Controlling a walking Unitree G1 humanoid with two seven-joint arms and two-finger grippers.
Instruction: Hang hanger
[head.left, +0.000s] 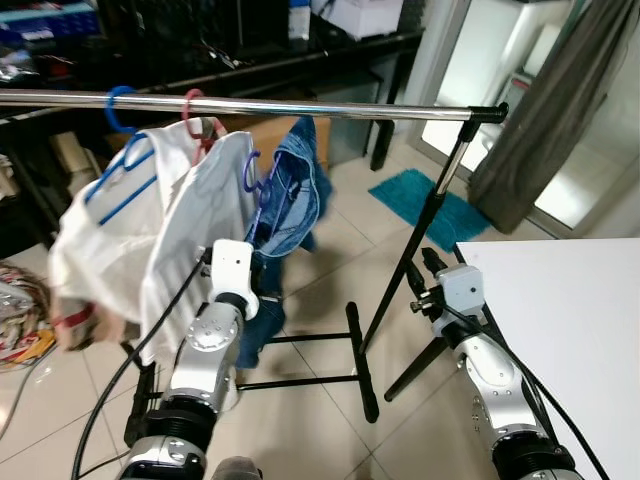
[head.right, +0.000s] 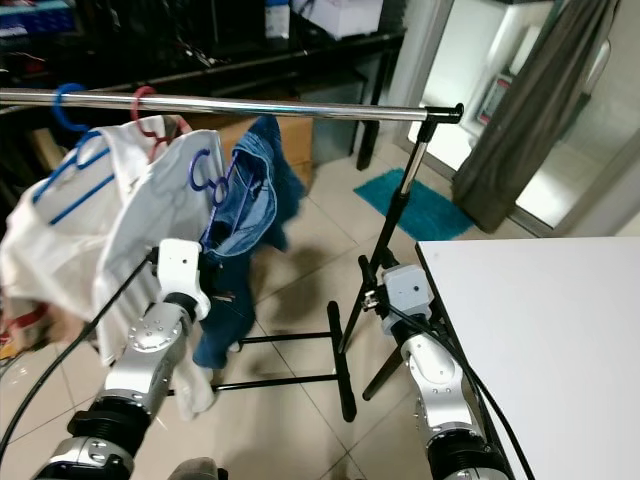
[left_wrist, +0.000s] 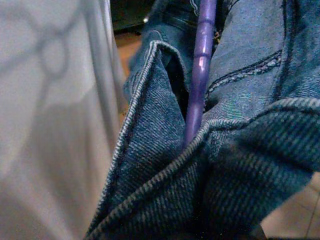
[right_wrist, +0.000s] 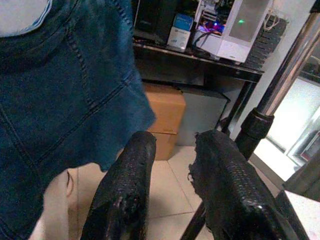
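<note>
The left pincer (head.left: 255, 262) is buried in the jeans (head.left: 292, 195), its grip hidden, lifting the purple hanger (head.left: 251, 172) whose hook sits below the rail (head.left: 300, 106), not yet over it. The right pincer (right_wrist: 172, 187) hovers slightly parted, empty.

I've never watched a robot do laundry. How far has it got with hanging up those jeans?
Partly done, it seems. Two hangers, blue and pink, are hooked on the rail with white garments. The left gripper is buried in the jeans on a purple hanger, whose hook sits below the rail. Hooking it on remains. The right gripper is open, holding nothing.
</note>
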